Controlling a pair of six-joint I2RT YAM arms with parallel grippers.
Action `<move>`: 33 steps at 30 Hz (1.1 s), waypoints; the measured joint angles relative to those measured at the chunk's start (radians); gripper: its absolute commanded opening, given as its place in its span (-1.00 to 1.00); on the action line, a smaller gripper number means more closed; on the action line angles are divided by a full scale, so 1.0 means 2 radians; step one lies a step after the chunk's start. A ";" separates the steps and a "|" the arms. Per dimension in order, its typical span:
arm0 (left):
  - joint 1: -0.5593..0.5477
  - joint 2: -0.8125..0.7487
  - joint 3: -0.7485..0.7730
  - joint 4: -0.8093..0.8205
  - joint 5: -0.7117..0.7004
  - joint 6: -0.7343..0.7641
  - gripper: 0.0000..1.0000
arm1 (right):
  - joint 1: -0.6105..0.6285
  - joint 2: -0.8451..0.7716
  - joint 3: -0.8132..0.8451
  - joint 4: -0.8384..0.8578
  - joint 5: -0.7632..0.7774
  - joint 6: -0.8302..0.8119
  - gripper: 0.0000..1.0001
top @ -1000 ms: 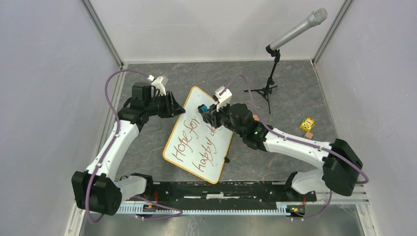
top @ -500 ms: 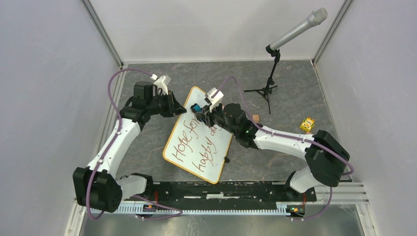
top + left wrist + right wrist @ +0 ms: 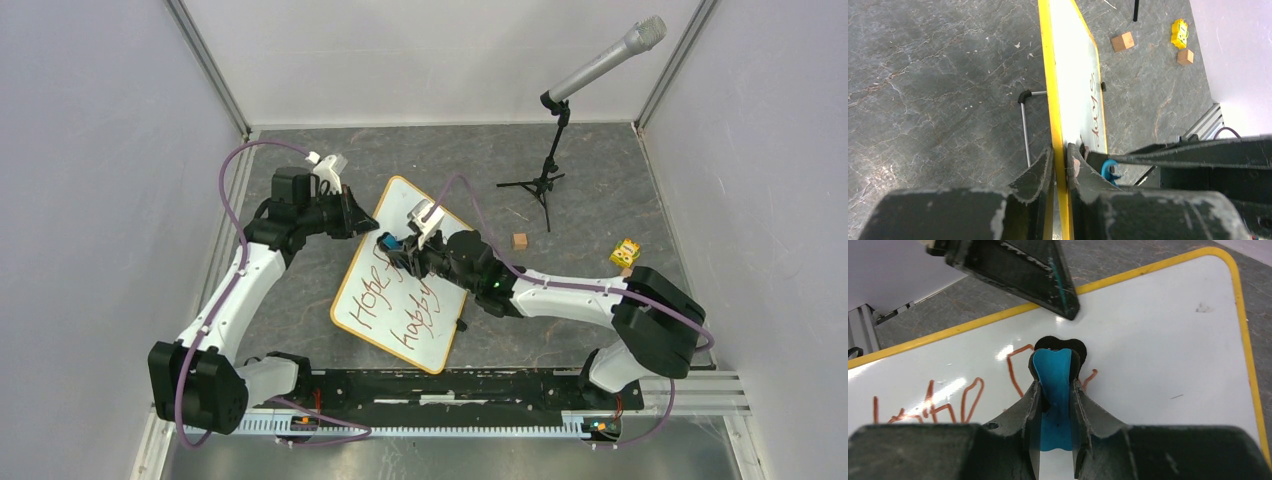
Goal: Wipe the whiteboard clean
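Two lines of red-brown handwriting (image 3: pixel 390 305) fill the near part of the whiteboard (image 3: pixel 437 342). The board is propped at a slant above the table between the arms. In the overhead view its long axis runs from about 7 o'clock, by the bases, to 1 o'clock.

At the far end of that writing sits the right gripper (image 3: pixel 392 243), its jaws clamped on a blue eraser (image 3: pixel 1053 385) whose dark pad is pressed to the white surface. From the eraser, nearly all the unwiped strokes lie toward 6 and 7 o'clock, back along the long axis. The next passes, as I judge it, must be drawn toward the bases, not pushed outward. In the right wrist view, strokes touch both sides of the pad and more trail off toward 8 o'clock.

Just beyond, at about 10 o'clock from the eraser, the left gripper (image 3: pixel 352 215) is pinched shut on the board's yellow frame, one finger on each face of the edge. That arm is busy steadying the board, so the wiping falls to the right arm.

Farther on, toward 1 o'clock, the board is bare white.
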 measured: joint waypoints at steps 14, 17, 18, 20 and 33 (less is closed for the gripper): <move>-0.008 -0.008 -0.010 0.009 -0.016 -0.011 -0.95 | 0.101 0.008 0.001 0.031 0.020 0.000 -0.99; -0.010 -0.008 -0.010 0.012 -0.016 -0.011 -0.95 | 0.093 0.008 -0.004 0.040 0.025 0.009 -1.00; -0.010 -0.008 -0.010 0.013 -0.016 -0.011 -0.95 | 0.090 0.009 -0.004 0.041 0.025 0.013 -1.00; -0.010 -0.008 -0.010 0.014 -0.016 -0.011 -0.95 | 0.076 0.010 -0.004 0.044 0.027 0.019 -1.00; -0.014 -0.005 -0.010 0.011 -0.048 -0.010 -0.95 | -0.033 0.039 -0.010 0.075 0.038 0.013 -1.00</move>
